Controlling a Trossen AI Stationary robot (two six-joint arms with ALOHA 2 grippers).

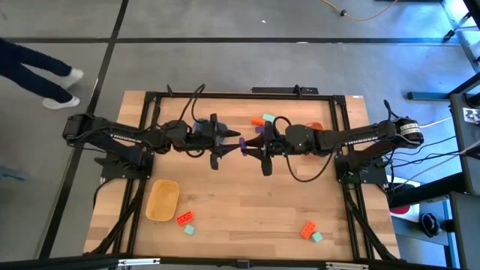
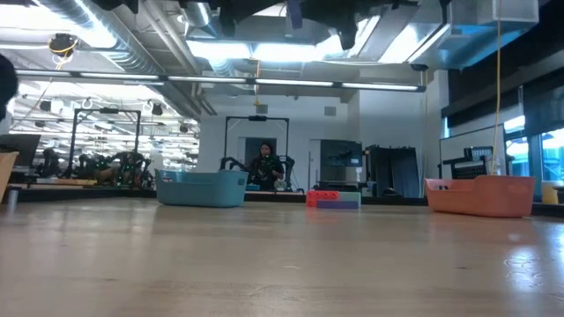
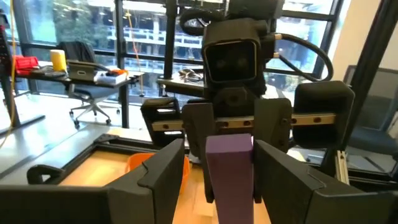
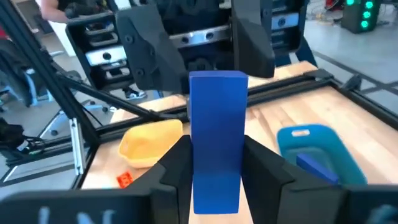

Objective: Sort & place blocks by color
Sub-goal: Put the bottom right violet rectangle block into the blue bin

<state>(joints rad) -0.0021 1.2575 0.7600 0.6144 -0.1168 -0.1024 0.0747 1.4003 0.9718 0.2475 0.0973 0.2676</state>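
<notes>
Above the middle of the table the two grippers meet tip to tip. My right gripper [image 1: 255, 143] [image 4: 216, 142] is shut on a long purple block [image 1: 244, 143] [image 3: 229, 171]. My left gripper [image 1: 234, 142] [image 3: 219, 149] is open, one finger on each side of the block's free end [image 4: 217, 87], with a gap showing on one side. Orange-red and mint blocks lie on the table in pairs [image 1: 185, 219] [image 1: 309, 229] [image 1: 262, 119]. Another purple block [image 4: 317, 165] lies in the blue tub [image 4: 311, 140]. My right gripper pinches the purple block between its two fingers [image 4: 177, 165] by its lower part. It comes in level from the table's right, fingers across the block. The block is lifted clear, high over the table, and stands upright between the two grippers.
A yellow tub [image 1: 163, 200] sits near the table's near-left corner. The orange tub [image 1: 316, 127] [image 2: 480, 195] lies partly under the right arm, and the blue tub [image 2: 203, 187] partly under the left arm. A black frame [image 1: 240, 94] rims the table. A person's legs [image 1: 45, 75] show beyond it.
</notes>
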